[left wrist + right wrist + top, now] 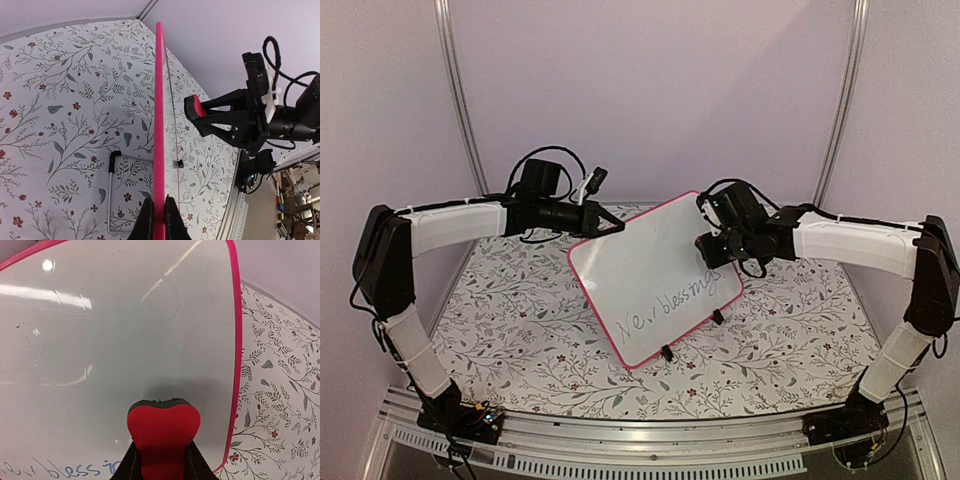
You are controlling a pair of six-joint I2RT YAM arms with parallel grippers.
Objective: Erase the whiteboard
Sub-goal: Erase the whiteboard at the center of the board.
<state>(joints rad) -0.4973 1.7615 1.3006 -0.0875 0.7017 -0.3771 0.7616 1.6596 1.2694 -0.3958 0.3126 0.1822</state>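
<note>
The whiteboard (655, 275) is white with a pink-red rim and stands tilted on black clip feet, with dark handwriting along its lower edge. My left gripper (610, 222) is shut on its upper left rim; in the left wrist view the fingers (159, 220) pinch the pink edge (159, 125). My right gripper (704, 245) is shut on a small red eraser (163, 430), whose dark felt face is just off the board face (125, 340) near its right rim. The eraser also shows in the left wrist view (192, 106). Blue writing (65, 471) lies left of the eraser.
The table (520, 320) has a floral cloth. A metal wire stand leg (111, 190) with a black tip lies behind the board. A metal rail (640, 445) runs along the near edge. Grey walls and frame posts stand behind.
</note>
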